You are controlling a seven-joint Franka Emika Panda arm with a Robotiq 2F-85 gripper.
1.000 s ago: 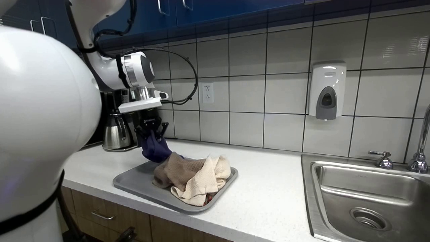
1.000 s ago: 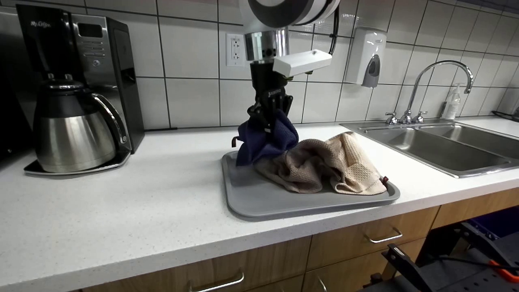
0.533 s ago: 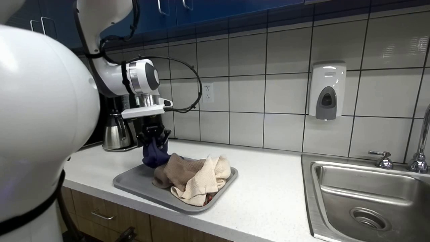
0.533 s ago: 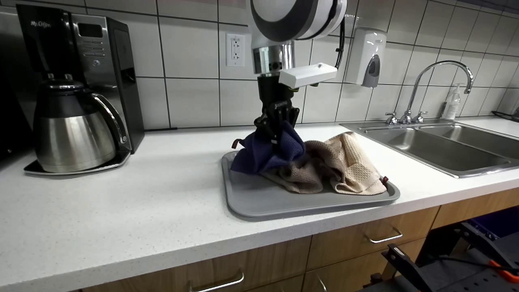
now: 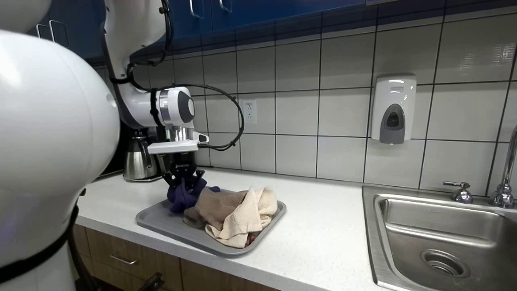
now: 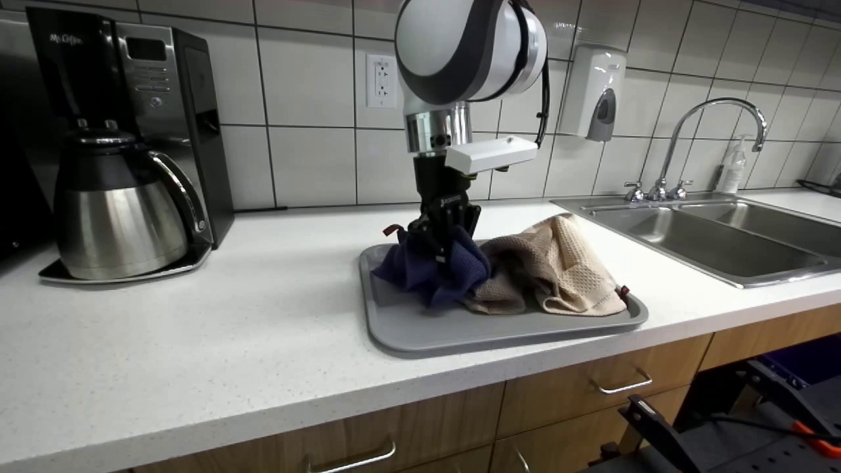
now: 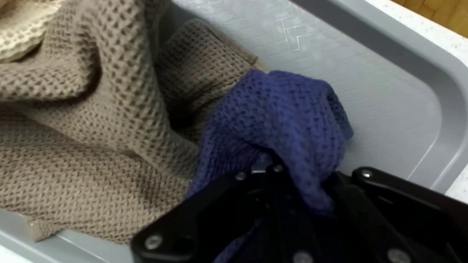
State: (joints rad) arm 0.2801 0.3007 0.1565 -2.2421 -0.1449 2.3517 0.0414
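My gripper [image 7: 301, 186] is shut on a bunched dark blue cloth [image 7: 281, 109]; a fold of it passes up between the fingers. In both exterior views the gripper [image 6: 447, 253] [image 5: 184, 184] points down over the grey tray [image 6: 460, 335]. The blue cloth [image 6: 410, 266] sags onto the tray's coffee-maker end and bunches round the fingers. A brown waffle cloth [image 7: 109, 138] lies beside it on the tray, touching it. A cream cloth [image 6: 581, 276] lies crumpled beyond the brown one. The fingertips are partly hidden by the blue cloth.
A coffee maker [image 6: 158, 92] with a steel carafe [image 6: 125, 223] stands on the white counter [image 6: 230, 348]. A steel sink [image 6: 723, 240] with a faucet is at the other side. A soap dispenser [image 5: 394, 109] hangs on the tiled wall. Small red bits [image 5: 251, 239] show by the cream cloth.
My gripper has come down with the blue cloth, which now bunches on the tray against the brown cloth. The brown and cream cloths and the tray look almost unmoved.
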